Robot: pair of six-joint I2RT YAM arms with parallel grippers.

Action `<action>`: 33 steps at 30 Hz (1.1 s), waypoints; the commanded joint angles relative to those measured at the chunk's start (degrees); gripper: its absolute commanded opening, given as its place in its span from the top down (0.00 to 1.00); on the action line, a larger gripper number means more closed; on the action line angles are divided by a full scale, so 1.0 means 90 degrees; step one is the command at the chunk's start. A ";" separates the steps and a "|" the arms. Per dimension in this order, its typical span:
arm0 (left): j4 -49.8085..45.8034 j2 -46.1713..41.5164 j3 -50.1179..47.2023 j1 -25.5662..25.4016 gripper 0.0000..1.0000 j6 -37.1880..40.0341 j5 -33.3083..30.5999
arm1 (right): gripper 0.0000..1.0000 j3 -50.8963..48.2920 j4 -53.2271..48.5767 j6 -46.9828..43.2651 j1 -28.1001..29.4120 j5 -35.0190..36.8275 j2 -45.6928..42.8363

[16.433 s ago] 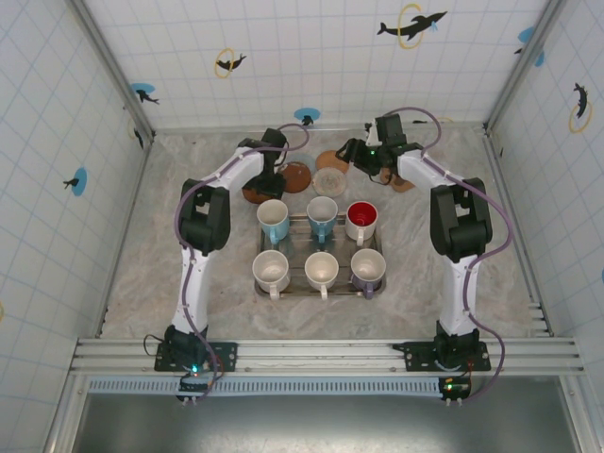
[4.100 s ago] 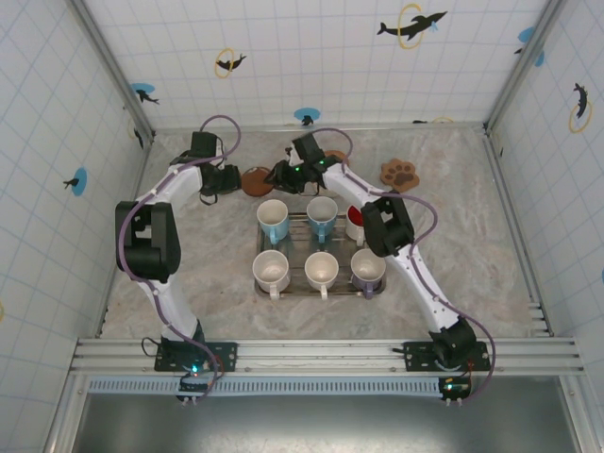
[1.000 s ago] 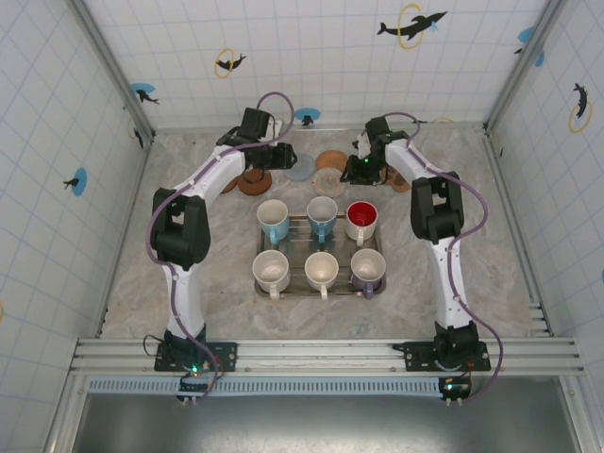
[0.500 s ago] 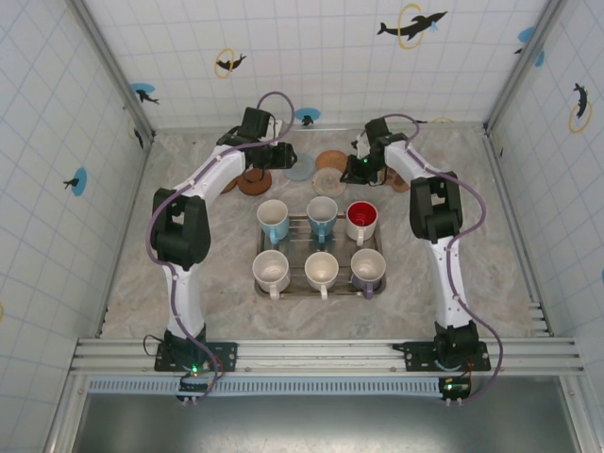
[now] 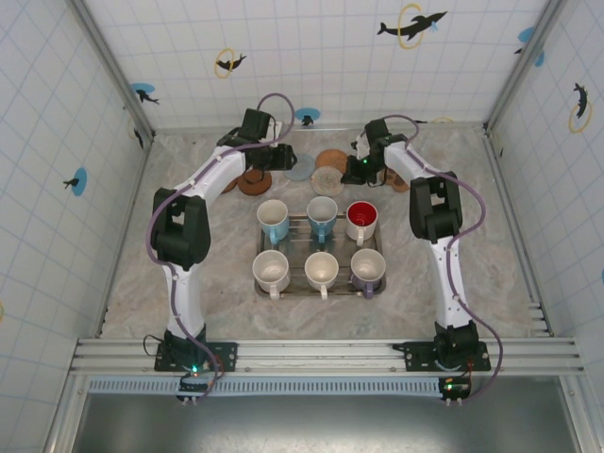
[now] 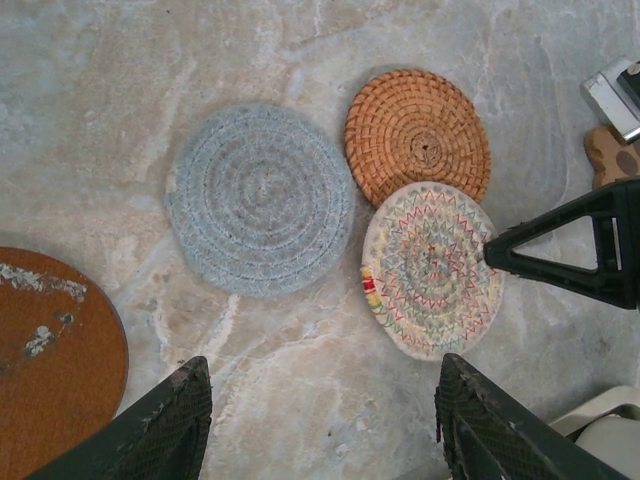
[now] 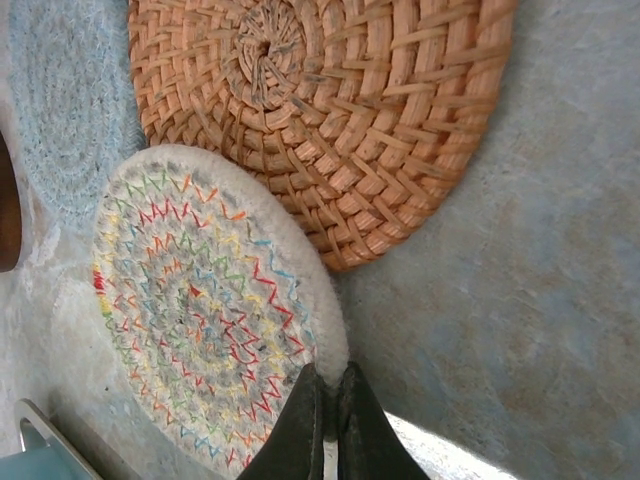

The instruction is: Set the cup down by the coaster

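Robot test cell, tiled walls (image 5: 311, 57), dolphin stickers (image 5: 412, 25), aluminium rail (image 5: 321, 356)

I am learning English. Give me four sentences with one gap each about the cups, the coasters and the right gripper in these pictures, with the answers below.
1. The tray holds ___ cups.
2. The stitched coaster lies against the ___ wicker coaster.
3. The right gripper has its jaws ___ at the stitched coaster's rim.
4. The grey coaster is ___ in shape.

Missing words: six; orange; shut; round
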 commanded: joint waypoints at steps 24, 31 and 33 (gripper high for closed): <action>0.0265 -0.0428 -0.0494 -0.0050 0.40 -0.0087 0.0002 | 1.00 -0.1878 0.0623 0.0244 -0.0709 0.0070 -0.2009; 0.0207 -0.0300 -0.0349 -0.0045 0.40 -0.0116 0.0021 | 1.00 -0.1673 0.0514 0.0188 -0.1051 0.0098 -0.1746; 0.0197 -0.0279 -0.0337 -0.0050 0.40 -0.0121 0.0022 | 1.00 -0.1559 0.0445 0.0167 -0.1094 0.0113 -0.1538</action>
